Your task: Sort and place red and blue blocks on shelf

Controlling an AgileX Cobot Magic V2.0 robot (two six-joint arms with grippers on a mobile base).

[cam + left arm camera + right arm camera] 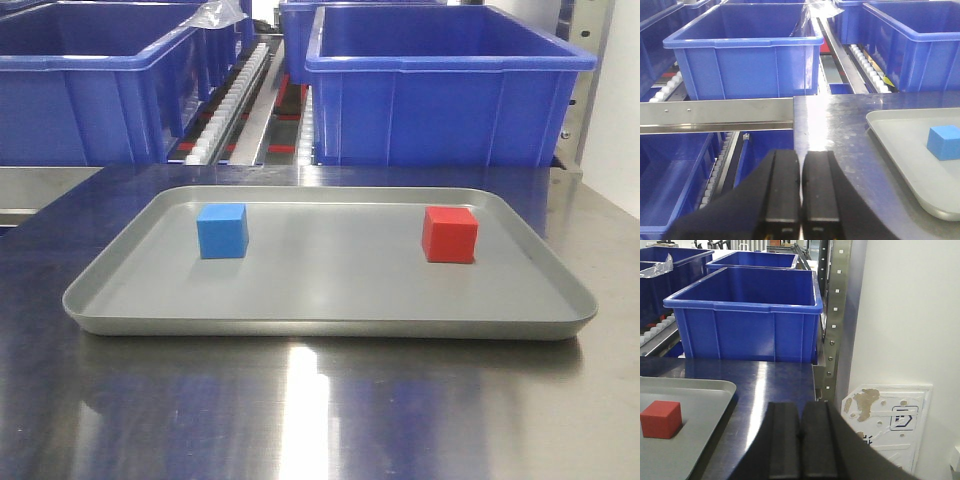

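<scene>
Front-facing view: two small blocks are seen on a grey tray (330,328), which is set on a shiny table (300,420). The blue block (222,230) is placed near the tray's far left corner. The red block (449,234) is placed near its far right corner. They are well apart, and neither one is touched by anything. The left gripper (800,157) is nearly shut, with a small gap between its black fingers (782,190) and nothing held. It is kept outside the tray's left edge, and the blue block is found ahead of it and to its right. The right gripper (800,407) is shut, with nothing in it. It is kept outside the tray's right edge, and the red block is found ahead of it and to its left. So the blue block is judged nearer the left arm, and the red block nearer the right arm. Both blocks are plain cubes of one size with dull, flat faces. No long side is seen, so either pair of sides could be pinched once the fingers are opened. The shelf (715,112) with its blue bins (440,90) is seen behind the table, and no block is placed there yet.
</scene>
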